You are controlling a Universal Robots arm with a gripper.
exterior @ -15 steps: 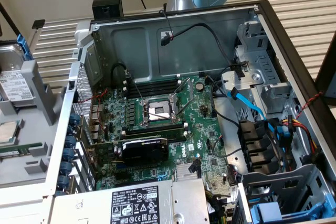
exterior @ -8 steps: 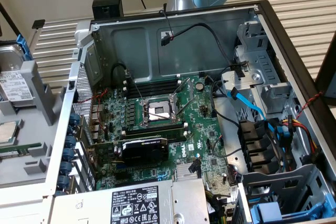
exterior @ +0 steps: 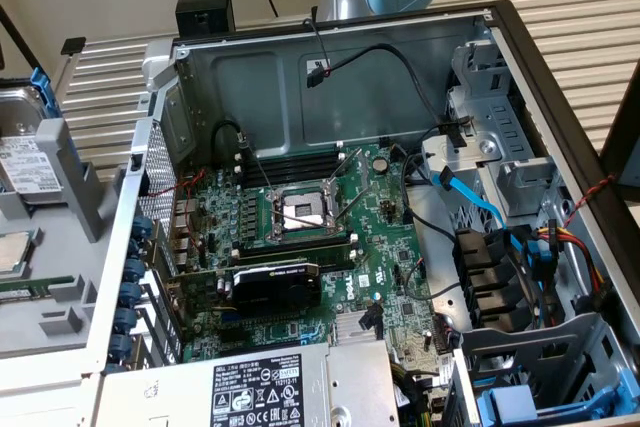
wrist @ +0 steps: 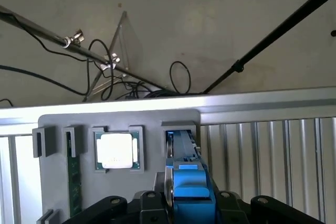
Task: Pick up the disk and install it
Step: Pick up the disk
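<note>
The disk (wrist: 185, 174) stands on edge in a slot of the grey holder (wrist: 152, 124); its blue carrier runs along the edge that faces the wrist camera. My gripper (wrist: 190, 214) sits directly over that edge, its black body to either side of the blue carrier. Whether it touches the disk I cannot tell. In the exterior view the disk (exterior: 22, 152) stands at the far left in the grey holder (exterior: 70, 207), silver with a white label and the blue carrier (exterior: 40, 87) at its top.
A square processor chip (wrist: 114, 149) and a memory stick (wrist: 73, 174) lie in the same holder. The open computer case (exterior: 330, 57) takes up most of the exterior view, with motherboard (exterior: 300, 237), drive cage (exterior: 500, 147) and blue bays (exterior: 520, 402) on its right.
</note>
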